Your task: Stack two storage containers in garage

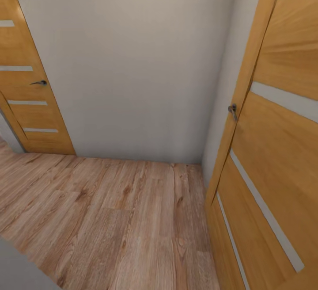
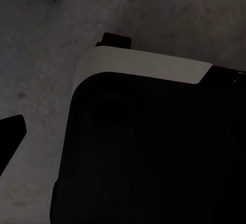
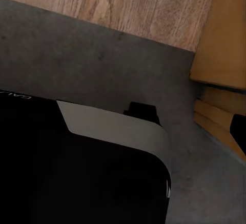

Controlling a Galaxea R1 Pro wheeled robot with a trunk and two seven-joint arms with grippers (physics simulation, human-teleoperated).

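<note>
The robot is on its way, at a doorway between rooms. In the head view there is a pale wall [image 1: 141, 60] ahead, wood-plank floor [image 1: 110, 219] below, one wood door [image 1: 31, 100] at the left and an open wood door [image 1: 274, 148] close at the right w/ a metal handle [image 1: 232, 111].

Both wrist views look down on the robot's own dark base [image 2: 154, 152] w/ a pale edge strip [image 2: 143, 65]. Under it lies grey floor [image 2: 41, 80]; in the right wrist view this grey floor [image 3: 92, 55] meets the wood planks [image 3: 128, 3] at a clear line, so I judge the base stands at the threshold, prob. garage side.

Step in hand: travel, either to fetch a bin or to return. I cannot tell which. No orange-red bin is to be seen here, so its place relative to the claws is unknown.

Claws: whether they are spread or pressed together cannot be told for either arm.

Next move calls for driving through w/o hitting the open door at the right.
</note>
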